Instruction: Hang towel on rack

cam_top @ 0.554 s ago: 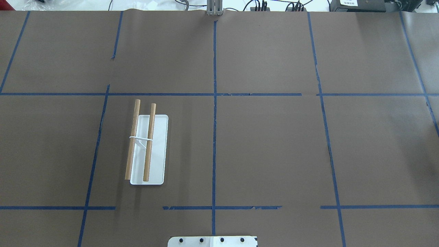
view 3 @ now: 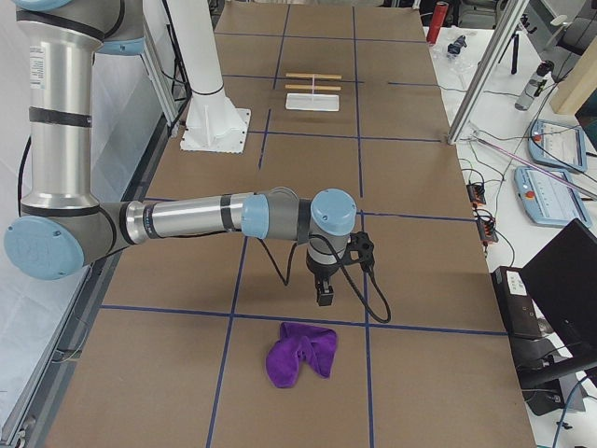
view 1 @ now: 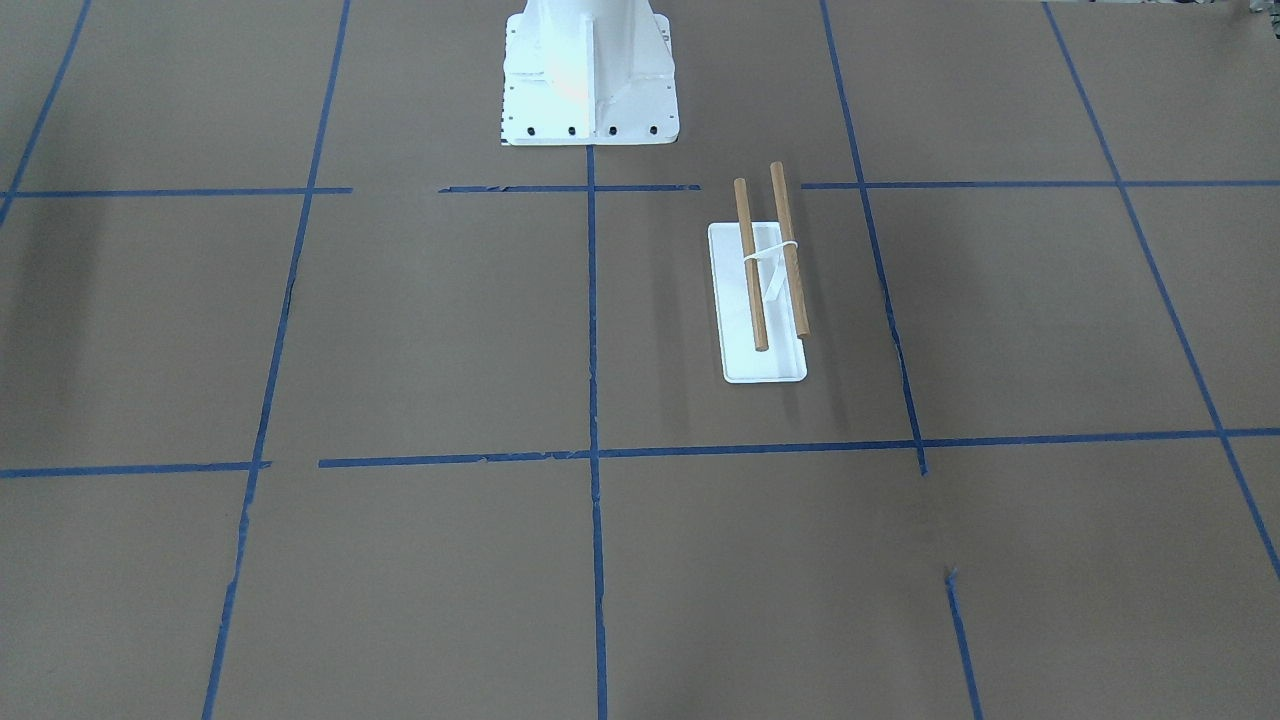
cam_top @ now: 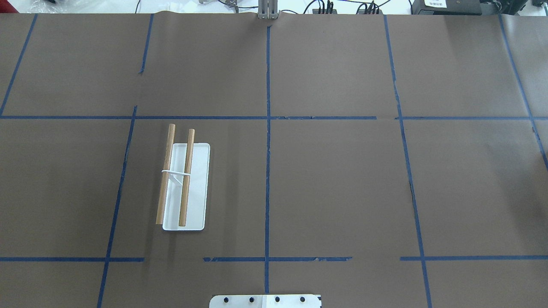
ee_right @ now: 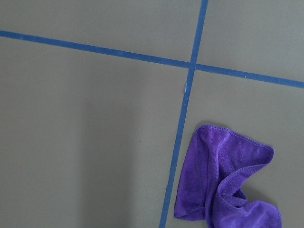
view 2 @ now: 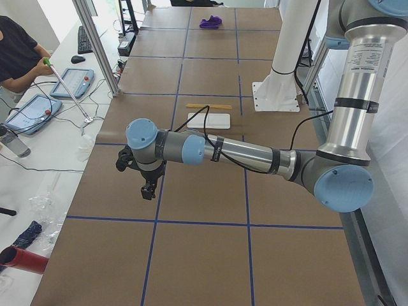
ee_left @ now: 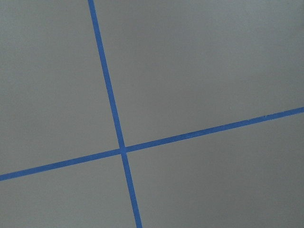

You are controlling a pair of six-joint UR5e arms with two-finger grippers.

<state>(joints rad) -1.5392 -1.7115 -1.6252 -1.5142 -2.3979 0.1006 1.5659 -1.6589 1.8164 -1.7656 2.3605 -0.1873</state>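
The rack [cam_top: 186, 177], two brown dowels over a white base, stands on the table's left half; it also shows in the front view [view 1: 755, 300], the left view [view 2: 209, 120] and the right view [view 3: 312, 101]. The purple towel [view 3: 300, 355] lies crumpled on the table at the robot's far right end; it also shows in the right wrist view [ee_right: 223, 185] and far off in the left view [view 2: 210, 22]. My right gripper [view 3: 324, 297] hangs above the table just short of the towel. My left gripper [view 2: 148, 191] hangs over bare table at the left end. I cannot tell whether either is open or shut.
The white robot pedestal [view 1: 590, 70] stands at mid-table by the robot's edge. Blue tape lines grid the brown table cover. Metal frame posts [view 2: 95, 44] [view 3: 485, 75] stand at the far edge. An operator [view 2: 16, 51] sits with tablets beyond it.
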